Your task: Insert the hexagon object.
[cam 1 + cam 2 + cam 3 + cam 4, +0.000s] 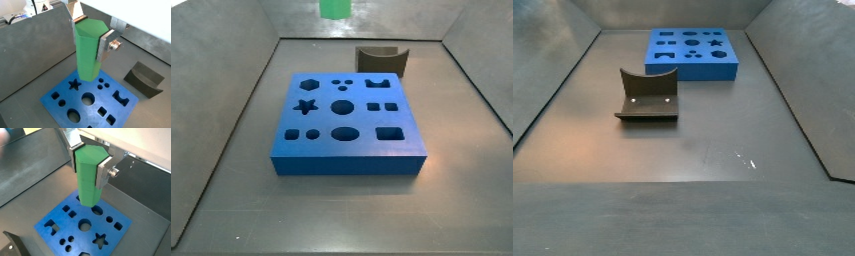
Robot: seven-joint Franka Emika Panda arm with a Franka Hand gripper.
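Item: my gripper (93, 37), silver plates clamped on the hexagon object (87, 50), held upright, well above the blue block (90, 100); in a side view only the peg's green tip (334, 9) shows.
Step in hand, as I judge it: centre over the hexagonal hole, match the flats, descend straight.
Materials: peg smooth, bright green, six-sided; block matte blue, cut with star, round and square holes.
Also present: dark grey curved block (648, 97), well apart from the blue block.

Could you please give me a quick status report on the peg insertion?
End effector shut on green hexagon peg, upright above blue block. Peg not inserted yet. Dark grey curved block sits apart; nothing blocking.
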